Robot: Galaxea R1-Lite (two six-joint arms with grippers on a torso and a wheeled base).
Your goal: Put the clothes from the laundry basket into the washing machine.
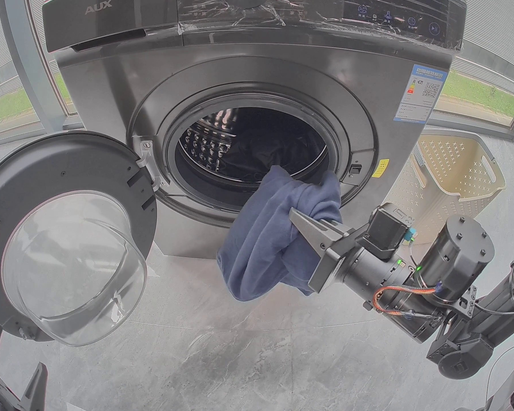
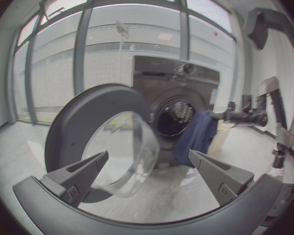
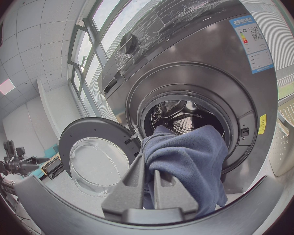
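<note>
Right pincer [image 1: 300, 219] is clamped tight on the blue cloth [image 1: 267, 236], and in the right wrist view the two fingers [image 3: 138, 177] are pressed almost together with a fold of fabric pinched between them. The grip is partway down the cloth. The rest bunches over the fingertips and hangs below the pincer in a long drape, clear of the floor.

Straight ahead of the pincer is the washer [image 1: 257, 69], and its mouth [image 1: 257, 144] gapes just beyond the fingertips. The top of the cloth sits at the mouth's lower rim; whether it touches the rim, I cannot tell. Deeper in, past the cloth, something dark [image 1: 268, 144] lies in the drum.

The door [image 1: 68, 235] stands wide open, well off to the pincer's left. The basket [image 1: 451, 172] is to its right, beside the washer.

Left pincer [image 2: 147, 154] is spread wide, with nothing between the fingers. It sits low, well apart from the right one. The door's glass bowl [image 2: 121, 150] is right in front of it, and the blue cloth is farther off.
</note>
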